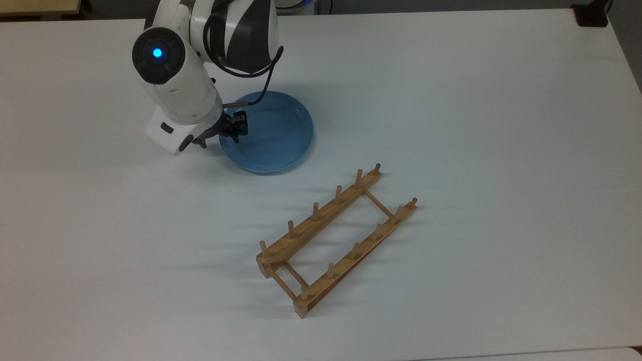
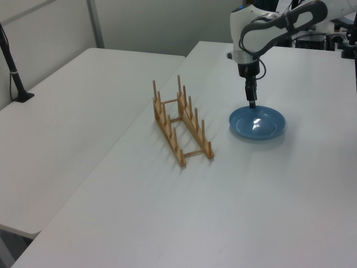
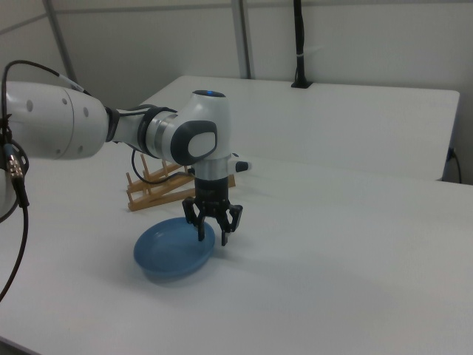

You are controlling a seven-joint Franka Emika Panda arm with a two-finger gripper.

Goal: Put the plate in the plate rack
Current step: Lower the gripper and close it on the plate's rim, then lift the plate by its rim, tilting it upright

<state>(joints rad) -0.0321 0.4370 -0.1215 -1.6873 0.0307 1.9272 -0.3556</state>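
The light-blue plate (image 1: 273, 135) lies flat on the white table, rim up, also seen as plate (image 2: 261, 124) and plate (image 3: 168, 253). My gripper (image 1: 234, 131) points down at its rim on the top view's left side. In the right view the gripper (image 3: 213, 232) is open, with one finger inside the plate's rim and the other outside it, and nothing gripped. Its tip (image 2: 252, 104) hangs just over the plate's far edge in the left view. The wooden plate rack (image 1: 335, 241) stands empty, apart from the plate, toward the top view's lower right, and appears as rack (image 2: 181, 124) and rack (image 3: 157, 189).
The white table (image 1: 476, 125) has wide bare room around both things. A second table (image 2: 72, 95) adjoins it, with a black post (image 2: 11, 62) clamped at its edge. A black clamp (image 1: 592, 15) sits at the top view's upper right corner.
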